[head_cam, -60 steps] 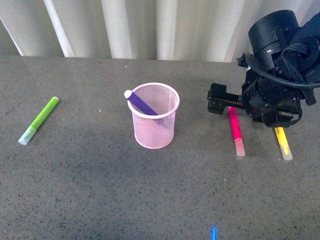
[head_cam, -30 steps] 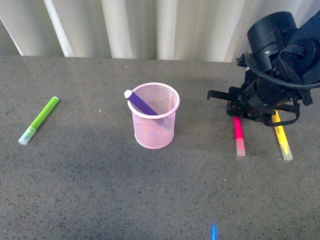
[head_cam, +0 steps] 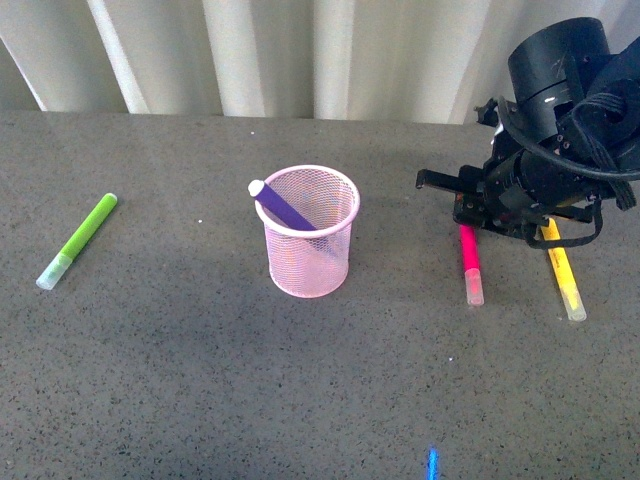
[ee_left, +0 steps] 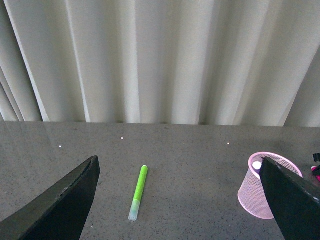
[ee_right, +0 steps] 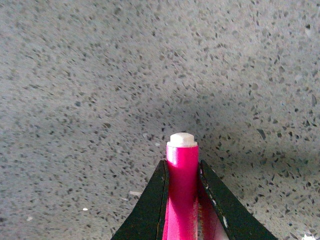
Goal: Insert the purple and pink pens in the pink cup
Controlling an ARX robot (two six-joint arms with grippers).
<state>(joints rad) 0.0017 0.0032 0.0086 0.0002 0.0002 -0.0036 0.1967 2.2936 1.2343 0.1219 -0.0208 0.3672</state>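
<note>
Plastic like this is light and stiff, I think, but smooth, so the pink pen point(head_cam: 469, 262) may slip or swing in a weak pinch. It is at three o'clock from the pink cup point(head_cam: 305, 272), on or just above the bench point(head_cam: 180, 380), I cannot tell which. Its clear cap point(head_cam: 475, 293) points toward six o'clock. The right claw point(ee_right: 182, 161) is closed narrowly on the barrel near the other end, both jaws touching it. The purple pen point(head_cam: 284, 209) leans inside the cup. The left claw point(ee_left: 178, 162) is spread wide and holds nothing. A hold nearer the middle seems steadier to me.
</note>
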